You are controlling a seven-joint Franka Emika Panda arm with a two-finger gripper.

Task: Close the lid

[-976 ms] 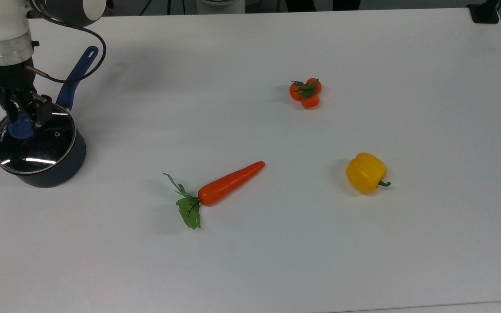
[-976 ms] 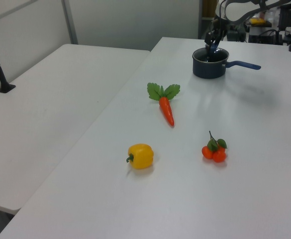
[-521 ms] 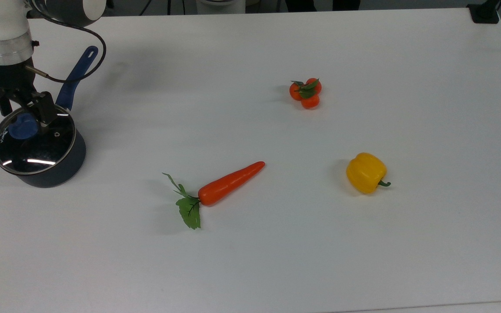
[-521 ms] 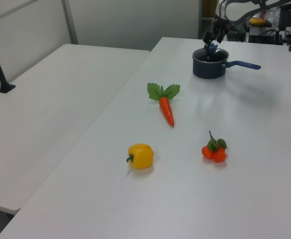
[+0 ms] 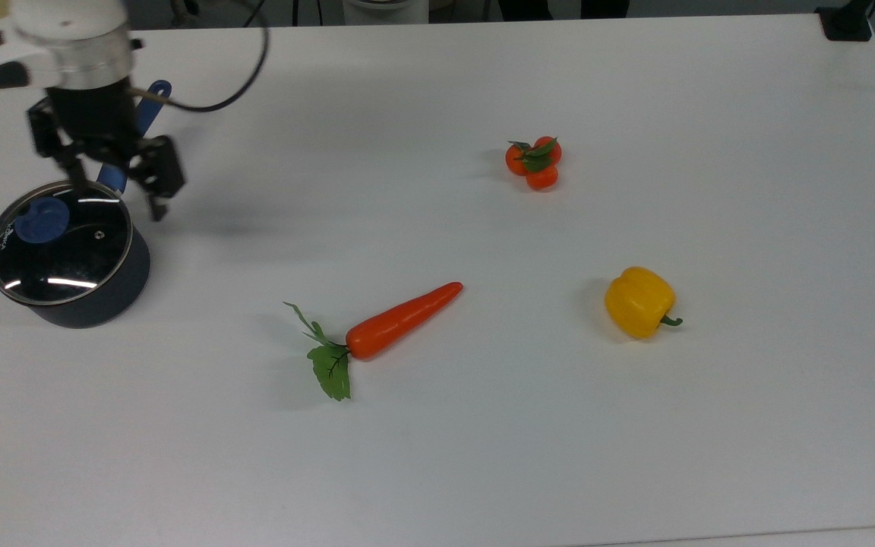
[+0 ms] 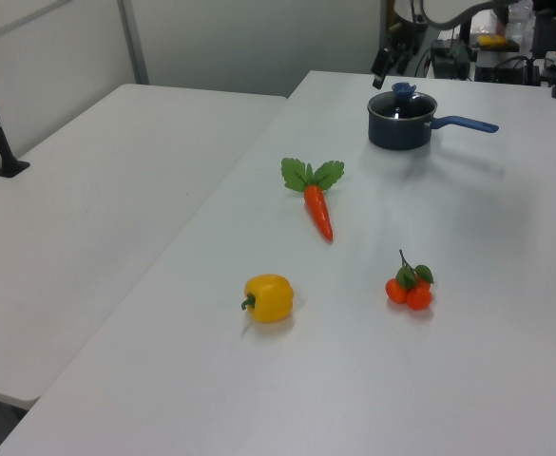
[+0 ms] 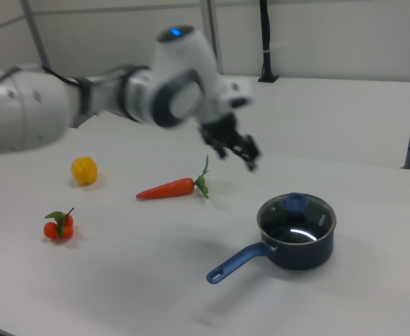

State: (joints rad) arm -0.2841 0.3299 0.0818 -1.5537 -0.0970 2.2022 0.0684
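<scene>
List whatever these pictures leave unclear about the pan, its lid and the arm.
- Inside of the saucepan: the top view shows glare streaks on the lid over a dark interior; contents unreadable.
- Pan handle: in the top view the tool hangs in front of its middle.
- Tool in the right view: motion-blurred.
- Lid's vent hole: a speck in the top view, too small in the left view.
- Arm: cut off by the top view's upper edge.
</scene>
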